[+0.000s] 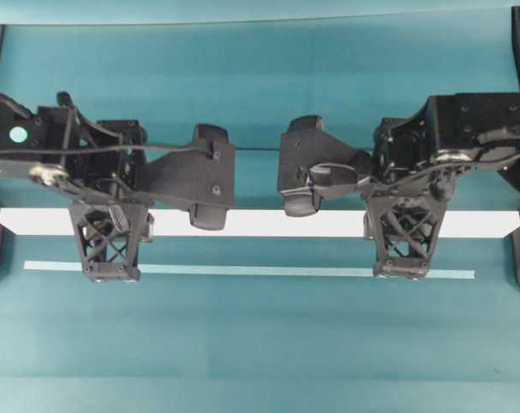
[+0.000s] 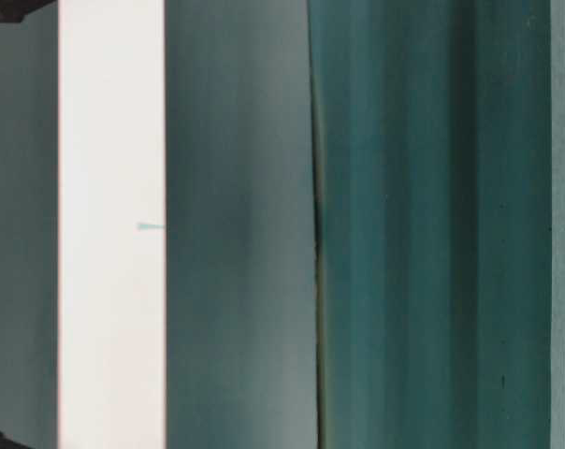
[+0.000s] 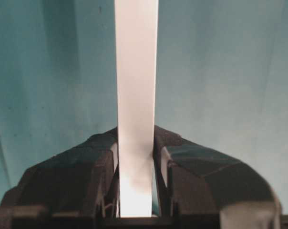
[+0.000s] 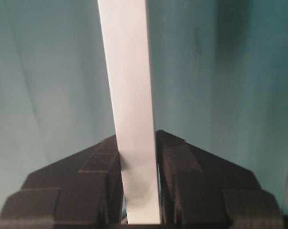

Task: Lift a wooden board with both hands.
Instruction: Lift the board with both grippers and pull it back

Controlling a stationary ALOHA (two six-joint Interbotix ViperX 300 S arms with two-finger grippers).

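Wooden board (image 1: 269, 224) (both ends free) clamped by 2 grippers: left gripper (image 3: 137, 186), right gripper (image 4: 140, 191).

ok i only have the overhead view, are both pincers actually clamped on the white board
Observer: Yes. In the left wrist view the left pincer has its fingers pressed against both faces of the wooden board.
Operator: and the right one
Observer: Same. In the right wrist view the right pincer squeezes the board from both sides, with no gap showing.
Operator: is it off the table
Observer: The table-level view shows the board against the teal backdrop, but no table edge to judge by.
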